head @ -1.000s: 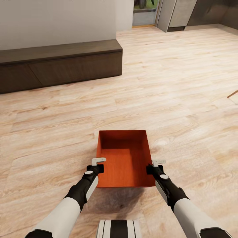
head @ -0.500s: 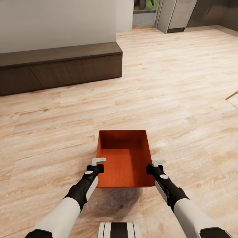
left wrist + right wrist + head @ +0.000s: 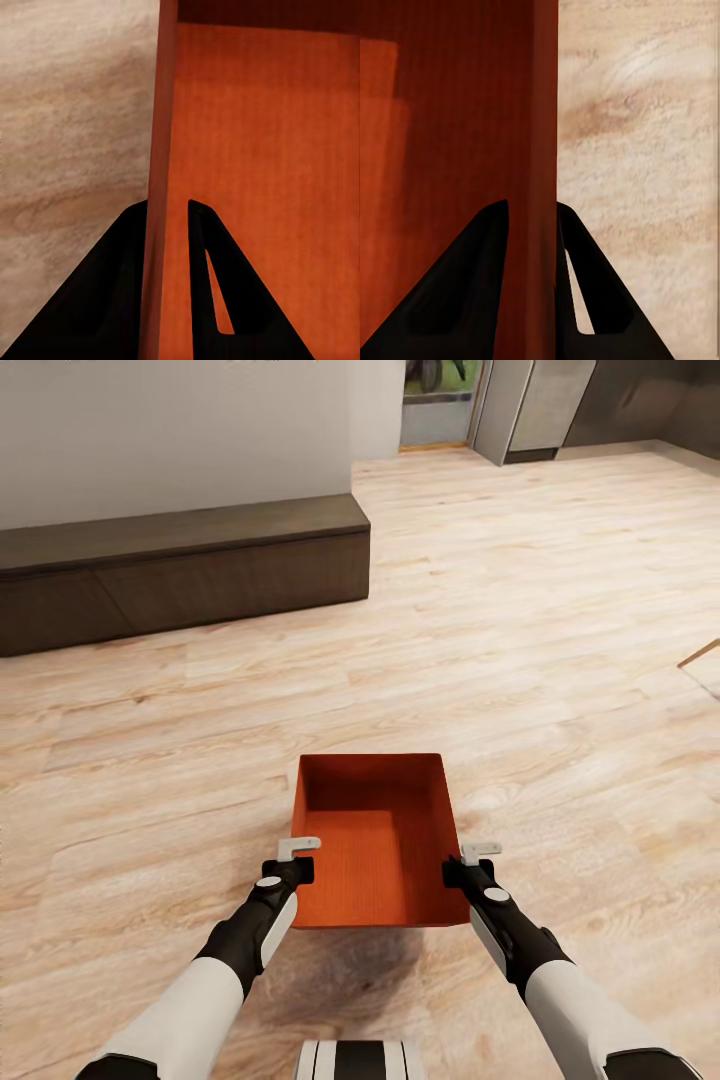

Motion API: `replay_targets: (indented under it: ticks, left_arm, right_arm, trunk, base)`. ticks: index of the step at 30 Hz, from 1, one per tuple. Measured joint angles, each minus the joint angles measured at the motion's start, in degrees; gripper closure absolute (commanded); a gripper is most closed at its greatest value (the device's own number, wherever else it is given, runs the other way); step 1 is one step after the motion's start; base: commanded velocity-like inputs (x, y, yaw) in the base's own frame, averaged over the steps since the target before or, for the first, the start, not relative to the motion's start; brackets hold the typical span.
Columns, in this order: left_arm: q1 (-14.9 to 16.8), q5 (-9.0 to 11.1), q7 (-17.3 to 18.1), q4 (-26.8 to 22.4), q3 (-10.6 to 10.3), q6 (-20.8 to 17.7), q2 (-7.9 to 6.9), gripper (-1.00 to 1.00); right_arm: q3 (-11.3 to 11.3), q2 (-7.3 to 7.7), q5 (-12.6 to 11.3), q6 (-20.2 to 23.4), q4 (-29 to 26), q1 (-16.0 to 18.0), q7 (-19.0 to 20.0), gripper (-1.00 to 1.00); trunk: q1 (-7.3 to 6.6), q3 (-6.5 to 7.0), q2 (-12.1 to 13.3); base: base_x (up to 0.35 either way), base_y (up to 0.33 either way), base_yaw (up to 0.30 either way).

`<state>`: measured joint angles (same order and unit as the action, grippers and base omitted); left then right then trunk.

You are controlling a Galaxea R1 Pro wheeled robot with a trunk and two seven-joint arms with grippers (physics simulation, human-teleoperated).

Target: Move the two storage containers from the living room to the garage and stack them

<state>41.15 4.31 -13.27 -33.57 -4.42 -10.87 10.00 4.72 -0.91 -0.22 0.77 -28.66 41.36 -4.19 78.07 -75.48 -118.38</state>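
Container (image 3: 372, 850) carried over wood floor (image 3: 520, 620); left hand (image 3: 296, 857) and right hand (image 3: 468, 860) each pinch a side wall. Keep both grips level and evenly spaced while driving, or the bin may twist out.

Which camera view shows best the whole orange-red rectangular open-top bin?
The head view: the orange-red rectangular open-top bin appears complete there, above the light wood plank floor, held between left claw and right claw. Each wrist view shows one side wall clamped between dark fingers.
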Motion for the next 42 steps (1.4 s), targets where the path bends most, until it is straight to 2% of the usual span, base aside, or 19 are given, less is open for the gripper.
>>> replay_targets:
  ticks: [42]
  left_arm:
    - [0.00,0.07,0.00,0.03,0.11,-0.01,0.00,1.00]
  right_arm:
    - [-0.02,-0.07,0.05,0.12,-0.02,0.00,-0.09,1.00]
  trunk:
    - [-9.23,7.54,16.85]
  base:
    - [0.000,0.000,0.000]
